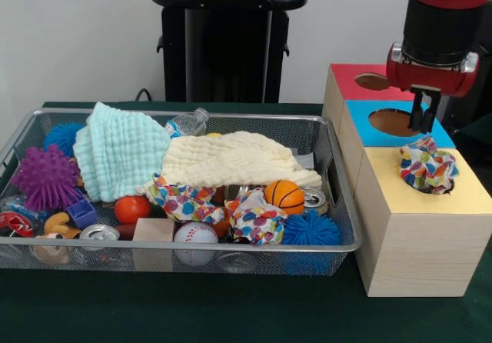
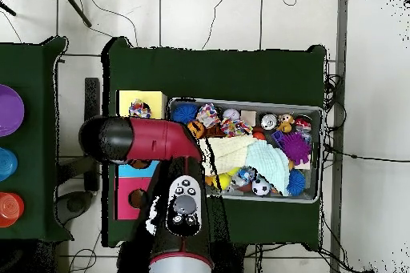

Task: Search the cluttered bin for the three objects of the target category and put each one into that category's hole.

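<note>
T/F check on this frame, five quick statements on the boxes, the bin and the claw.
1. A multicoloured cloth sits in the hole of the yellow-topped box. True.
2. The claw hangs over the wire bin. False: it hangs over the blue-topped box.
3. The orange mini basketball lies in the bin. True.
4. The pale yellow cloth is stuffed in the red-topped box. False: it lies in the bin, over other items.
5. The claw holds a baseball. False: the baseball lies in the bin, at its front edge in the front view.
</note>
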Available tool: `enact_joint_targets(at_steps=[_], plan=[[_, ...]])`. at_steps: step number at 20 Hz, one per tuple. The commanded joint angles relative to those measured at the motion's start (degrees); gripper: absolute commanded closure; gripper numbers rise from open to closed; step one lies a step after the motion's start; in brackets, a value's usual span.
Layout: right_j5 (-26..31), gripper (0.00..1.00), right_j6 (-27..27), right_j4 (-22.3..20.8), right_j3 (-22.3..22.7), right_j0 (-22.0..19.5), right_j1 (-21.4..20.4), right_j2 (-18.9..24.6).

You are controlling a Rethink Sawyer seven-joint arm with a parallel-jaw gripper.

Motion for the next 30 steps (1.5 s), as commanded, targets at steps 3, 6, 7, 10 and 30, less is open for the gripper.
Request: enact_joint_targets(at_steps=[3,6,7,10,30], plan=[[-8.61,1.0,7.86,3.1,3.95,-5.04,-0.76,4.03],[-12.57,1.0,8.62,4.88,6.79,-5.74,-1.32,6.48],[-13.3,1.0,9.24,5.35,7.02,-5.41,-1.27,6.78],[-14.44,1.0,10.41,6.31,6.36,-4.42,-0.47,6.86],[-20.61,1.0,10.19,8.67,5.76,-0.39,3.0,3.74]])
